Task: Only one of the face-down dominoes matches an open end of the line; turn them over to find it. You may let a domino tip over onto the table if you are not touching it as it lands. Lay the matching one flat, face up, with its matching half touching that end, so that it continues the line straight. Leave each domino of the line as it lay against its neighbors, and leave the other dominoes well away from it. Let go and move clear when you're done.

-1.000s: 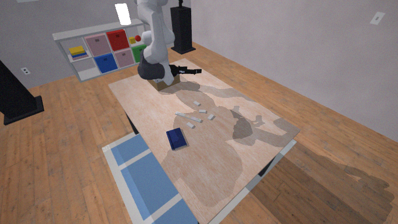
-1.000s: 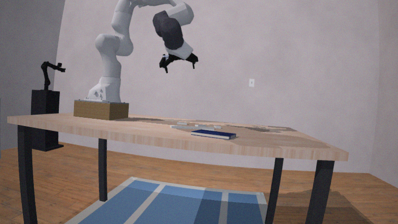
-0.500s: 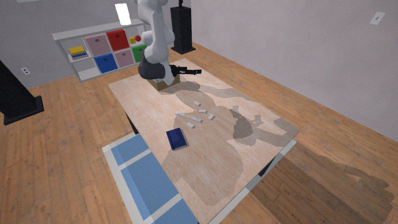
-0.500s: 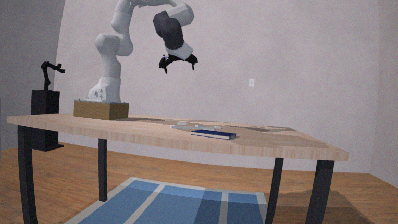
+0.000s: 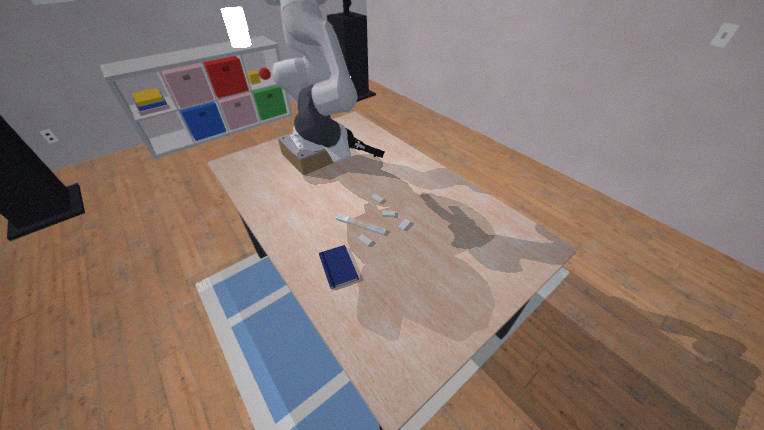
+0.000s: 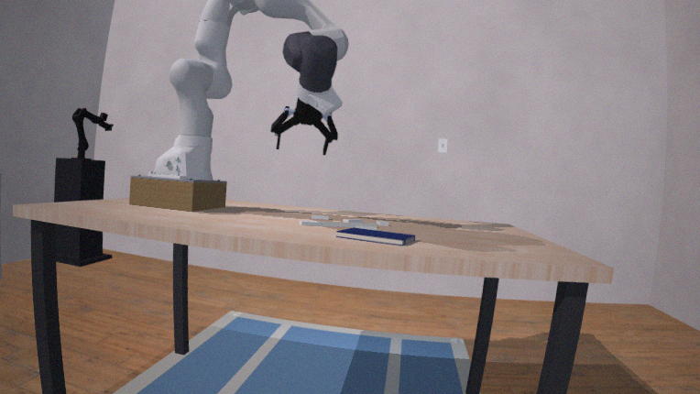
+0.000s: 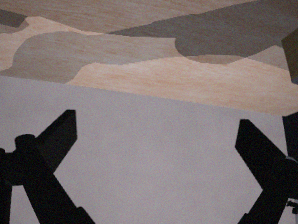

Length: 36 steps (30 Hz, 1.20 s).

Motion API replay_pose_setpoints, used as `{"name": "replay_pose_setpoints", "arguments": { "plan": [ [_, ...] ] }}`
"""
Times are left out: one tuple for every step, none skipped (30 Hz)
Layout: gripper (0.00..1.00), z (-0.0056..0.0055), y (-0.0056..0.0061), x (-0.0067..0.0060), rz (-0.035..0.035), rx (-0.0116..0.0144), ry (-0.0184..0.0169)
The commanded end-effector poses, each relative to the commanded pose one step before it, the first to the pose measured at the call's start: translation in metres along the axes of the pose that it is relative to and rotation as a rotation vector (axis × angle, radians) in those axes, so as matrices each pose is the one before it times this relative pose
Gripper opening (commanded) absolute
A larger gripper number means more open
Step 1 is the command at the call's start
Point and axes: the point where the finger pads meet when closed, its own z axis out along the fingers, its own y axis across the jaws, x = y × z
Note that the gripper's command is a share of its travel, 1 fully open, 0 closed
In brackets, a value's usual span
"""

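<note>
A line of white dominoes (image 5: 361, 224) lies flat near the middle of the wooden table; it also shows in the exterior view (image 6: 318, 223). Several single pale dominoes lie flat around it: one behind it (image 5: 377, 198), one close to its right part (image 5: 389, 213), one off its right end (image 5: 405, 224) and one in front of it (image 5: 365, 240). Their faces are too small to read. My gripper (image 6: 300, 148) (image 5: 366, 146) is open and empty, high above the table near the arm's base. In the wrist view the open fingers frame only wall and table.
A dark blue book (image 5: 338, 267) lies flat on the table in front of the dominoes, nearer the front left edge. The arm's wooden base block (image 5: 305, 158) stands at the table's far end. A shelf with coloured bins (image 5: 203, 93) stands by the back wall.
</note>
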Motion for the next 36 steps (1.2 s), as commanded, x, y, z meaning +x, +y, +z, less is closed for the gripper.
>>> {"name": "replay_pose_setpoints", "arguments": {
  "plan": [
    [1.00, 0.00929, 0.00316, 0.03715, 0.17368, -0.04833, 0.19349],
    [1.00, 0.00000, 0.00000, 0.00000, 0.00000, 0.00000, 0.00000],
    [1.00, 0.00000, 0.00000, 0.00000, 0.00000, 0.00000, 0.00000],
    [1.00, 0.00000, 0.00000, 0.00000, 0.00000, 0.00000, 0.00000],
    [1.00, 0.00000, 0.00000, 0.00000, 0.00000, 0.00000, 0.00000],
    [1.00, 0.00000, 0.00000, 0.00000, 0.00000, 0.00000, 0.00000],
    [1.00, 0.00821, -0.00291, 0.01691, 0.03824, -0.01538, 0.13416],
    [1.00, 0.00000, 0.00000, 0.00000, 0.00000, 0.00000, 0.00000],
    [1.00, 0.00000, 0.00000, 0.00000, 0.00000, 0.00000, 0.00000],
    [1.00, 0.00000, 0.00000, 0.00000, 0.00000, 0.00000, 0.00000],
    [1.00, 0.00000, 0.00000, 0.00000, 0.00000, 0.00000, 0.00000],
    [1.00, 0.00000, 0.00000, 0.00000, 0.00000, 0.00000, 0.00000],
    [1.00, 0.00000, 0.00000, 0.00000, 0.00000, 0.00000, 0.00000],
    [1.00, 0.00000, 0.00000, 0.00000, 0.00000, 0.00000, 0.00000],
    [1.00, 0.00000, 0.00000, 0.00000, 0.00000, 0.00000, 0.00000],
    [1.00, 0.00554, -0.00772, 0.01276, 0.02580, 0.00686, 0.13064],
    [1.00, 0.00000, 0.00000, 0.00000, 0.00000, 0.00000, 0.00000],
    [1.00, 0.00000, 0.00000, 0.00000, 0.00000, 0.00000, 0.00000],
    [1.00, 0.00000, 0.00000, 0.00000, 0.00000, 0.00000, 0.00000],
    [1.00, 0.00000, 0.00000, 0.00000, 0.00000, 0.00000, 0.00000],
    [1.00, 0.00000, 0.00000, 0.00000, 0.00000, 0.00000, 0.00000],
    [1.00, 0.00000, 0.00000, 0.00000, 0.00000, 0.00000, 0.00000],
    [1.00, 0.00000, 0.00000, 0.00000, 0.00000, 0.00000, 0.00000],
    [1.00, 0.00000, 0.00000, 0.00000, 0.00000, 0.00000, 0.00000],
    [1.00, 0.00000, 0.00000, 0.00000, 0.00000, 0.00000, 0.00000],
    [1.00, 0.00000, 0.00000, 0.00000, 0.00000, 0.00000, 0.00000],
    [1.00, 0.00000, 0.00000, 0.00000, 0.00000, 0.00000, 0.00000],
    [1.00, 0.00000, 0.00000, 0.00000, 0.00000, 0.00000, 0.00000],
    [1.00, 0.00000, 0.00000, 0.00000, 0.00000, 0.00000, 0.00000],
    [1.00, 0.00000, 0.00000, 0.00000, 0.00000, 0.00000, 0.00000],
    [1.00, 0.00000, 0.00000, 0.00000, 0.00000, 0.00000, 0.00000],
    [1.00, 0.00000, 0.00000, 0.00000, 0.00000, 0.00000, 0.00000],
    [1.00, 0.00000, 0.00000, 0.00000, 0.00000, 0.00000, 0.00000],
    [1.00, 0.00000, 0.00000, 0.00000, 0.00000, 0.00000, 0.00000],
    [1.00, 0.00000, 0.00000, 0.00000, 0.00000, 0.00000, 0.00000],
    [1.00, 0.00000, 0.00000, 0.00000, 0.00000, 0.00000, 0.00000]
  ]
}}
